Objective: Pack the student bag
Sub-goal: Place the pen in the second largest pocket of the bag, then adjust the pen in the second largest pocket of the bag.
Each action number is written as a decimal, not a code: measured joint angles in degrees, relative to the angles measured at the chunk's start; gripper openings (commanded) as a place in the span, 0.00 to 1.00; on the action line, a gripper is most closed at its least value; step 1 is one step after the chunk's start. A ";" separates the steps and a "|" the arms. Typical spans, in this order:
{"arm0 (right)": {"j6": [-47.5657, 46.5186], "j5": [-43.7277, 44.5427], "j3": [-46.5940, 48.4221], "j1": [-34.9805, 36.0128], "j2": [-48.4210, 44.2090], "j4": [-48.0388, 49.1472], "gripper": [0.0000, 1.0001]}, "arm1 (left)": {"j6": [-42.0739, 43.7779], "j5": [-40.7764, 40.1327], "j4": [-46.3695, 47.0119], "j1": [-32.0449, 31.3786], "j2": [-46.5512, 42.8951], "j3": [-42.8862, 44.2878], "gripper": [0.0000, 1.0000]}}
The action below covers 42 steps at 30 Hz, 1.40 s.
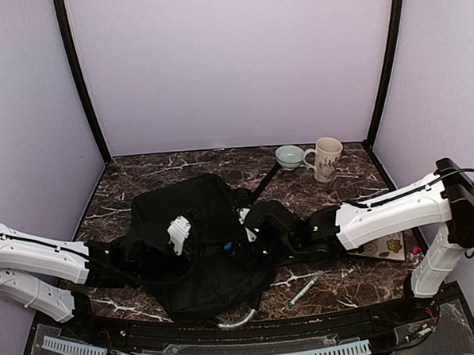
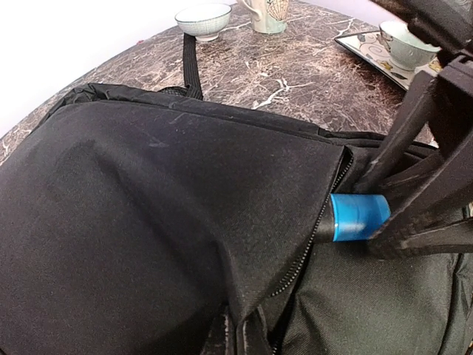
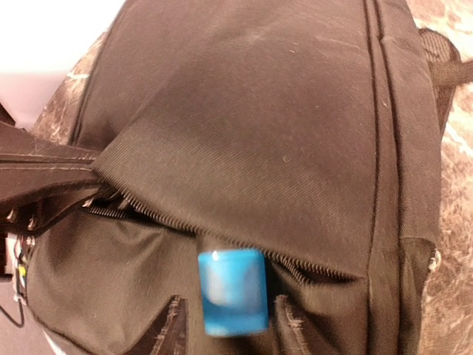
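Observation:
The student bag (image 1: 182, 200) is a large black fabric bag lying flat mid-table, its zipper opening facing the near right. My left gripper (image 1: 178, 228) is shut on the edge of the bag's flap (image 2: 240, 336) and holds the opening up. A black marker with a blue cap (image 2: 360, 217) pokes out of the opening, its body hidden inside. My right gripper (image 1: 252, 232) is at the opening. In the right wrist view its fingers (image 3: 176, 325) stand apart on either side of the blurred blue cap (image 3: 233, 292), with a gap on each side. The bag (image 3: 281, 111) fills that view.
A cream mug (image 1: 326, 157) and a pale bowl (image 1: 289, 156) stand at the back right. The bag's strap (image 1: 265, 180) runs toward them. A light pen (image 1: 306, 287) lies near the front edge. A flat printed item (image 1: 384, 247) lies under the right arm.

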 measured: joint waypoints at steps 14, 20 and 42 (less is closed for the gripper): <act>-1.05 4.48 -3.67 6.69 -8.46 -1.05 0.18 | -0.02 0.11 -0.04 0.00 0.00 0.00 0.00; -0.74 8.55 -3.50 7.08 -6.29 -2.21 0.12 | -0.11 0.39 -0.09 0.00 -0.11 0.00 0.00; -2.69 9.86 6.38 4.15 5.70 -4.04 0.02 | -0.15 1.20 -0.31 -0.26 -0.35 0.00 0.00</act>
